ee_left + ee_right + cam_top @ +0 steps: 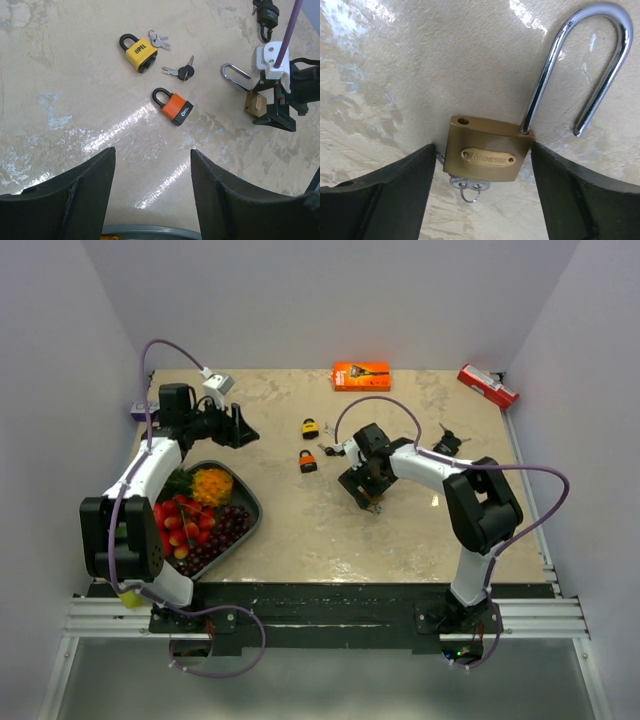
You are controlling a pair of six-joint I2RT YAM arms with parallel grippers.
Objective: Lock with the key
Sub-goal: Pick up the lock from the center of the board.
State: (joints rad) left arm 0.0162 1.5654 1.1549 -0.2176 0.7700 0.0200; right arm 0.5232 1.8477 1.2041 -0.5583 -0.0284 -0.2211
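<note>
A brass padlock (487,155) lies on the table with its silver shackle (585,65) swung open. A small bunch of keys (467,185) sticks out from under its bottom edge. My right gripper (483,145) is open, its jaws straddling the lock body; the right finger (580,195) touches the lock's corner and the left finger (385,195) stands just clear. The left wrist view shows the same lock (255,105) under that gripper. My left gripper (152,151) is open and empty, hovering over bare table at the left (245,430).
A yellow padlock (140,52) with keys (159,41), an orange padlock (176,110) and a black-headed key (182,71) lie mid-table. A black lock (267,15) lies further right. A fruit tray (255,505) is at front left. An orange box (361,375) and a red item (487,386) are at the back.
</note>
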